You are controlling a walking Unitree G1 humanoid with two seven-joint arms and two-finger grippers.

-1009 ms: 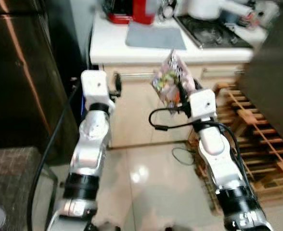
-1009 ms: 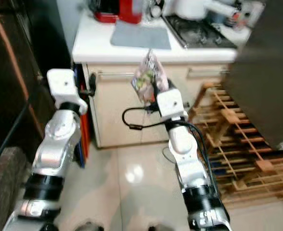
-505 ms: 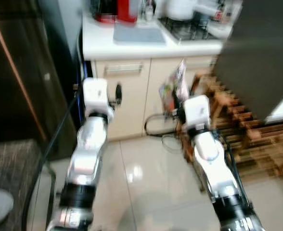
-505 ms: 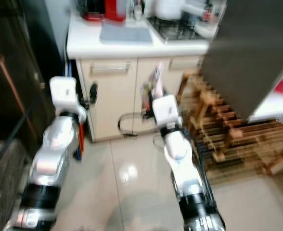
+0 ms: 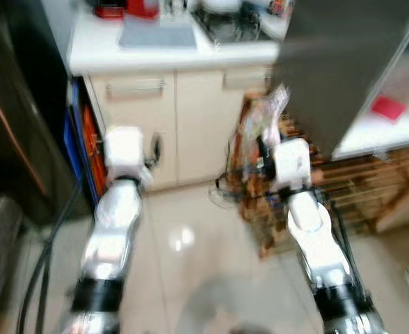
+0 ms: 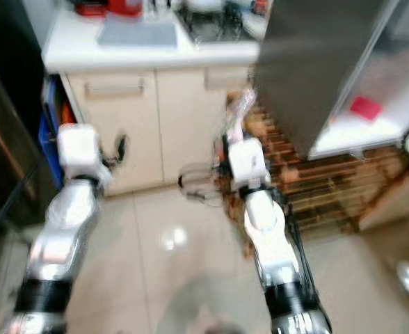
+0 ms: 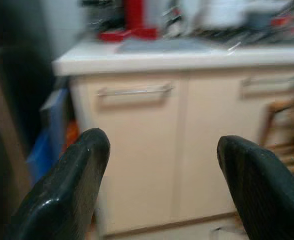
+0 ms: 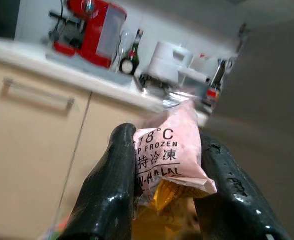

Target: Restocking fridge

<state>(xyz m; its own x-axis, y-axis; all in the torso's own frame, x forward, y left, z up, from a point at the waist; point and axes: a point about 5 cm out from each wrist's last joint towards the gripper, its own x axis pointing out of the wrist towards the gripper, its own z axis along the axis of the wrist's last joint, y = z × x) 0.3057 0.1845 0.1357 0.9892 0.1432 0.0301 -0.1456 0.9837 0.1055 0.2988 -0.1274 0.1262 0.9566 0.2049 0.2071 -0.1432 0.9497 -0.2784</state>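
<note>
1. At 12 o'clock of the head view: white countertop (image 5: 149,52) with cream cabinet doors (image 5: 170,125) below it, a red appliance (image 8: 89,31) at its far left end and a white kettle-like pot (image 8: 168,61) further along (all blurred).
2. Right gripper (image 8: 169,172) is raised in front of the robot, at about 1 o'clock. Its two black fingers (image 8: 118,175) are clamped on a frozen food packet (image 8: 171,150), so the gap between them is narrow.
3. Packet detail: pink upper part printed "-18°C", "FROZEN" and Chinese characters, yellow lower part. It stands roughly upright between the fingers, its top sticking out above the fingertips. From the head camera it shows as a crinkled bag (image 5: 270,115) above the right wrist block.
4. Left gripper (image 7: 162,180) is held up at about 11 o'clock, facing the cabinet drawer handle (image 7: 134,91). Jaws stand wide apart with nothing between them.
5. At 2 o'clock: large dark grey fridge side wall, with a white shelf (image 5: 385,129) behind it carrying a small red item (image 5: 387,108) (too blurred to identify).
6. Below that side wall, at 3 o'clock: stacked wooden slatted racks (image 5: 357,184) on the floor, just beside the right arm.
7. At 9 o'clock: dark surface (image 5: 13,118), and blue and orange items (image 5: 79,142) in the gap between it and the cabinet.
8. Floor (image 5: 190,257) is glossy pale tile.
</note>
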